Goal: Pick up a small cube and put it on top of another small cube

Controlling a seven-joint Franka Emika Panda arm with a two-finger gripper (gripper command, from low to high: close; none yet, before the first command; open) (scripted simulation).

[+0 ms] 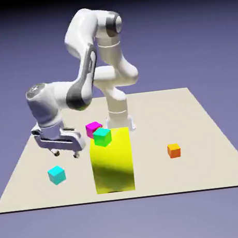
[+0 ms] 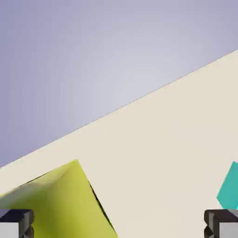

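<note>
The small cyan cube (image 1: 56, 175) lies on the table near the exterior view's left front. The small orange cube (image 1: 173, 150) rests alone toward the exterior view's right. My gripper (image 1: 66, 154) hangs tilted just above the table, slightly behind and above the cyan cube and not touching it. In the hand view my gripper (image 2: 119, 225) is open, its fingertips (image 2: 16, 223) far apart with table and part of the yellow block between them. A slice of the cyan cube (image 2: 230, 190) shows at the right edge, above the right fingertip.
A big yellow block (image 1: 113, 161) stands mid-table, close to the gripper's right in the exterior view, and fills the hand view's lower left (image 2: 60, 204). A green-teal cube (image 1: 102, 137) sits on top of it. A magenta cube (image 1: 93, 128) lies just behind.
</note>
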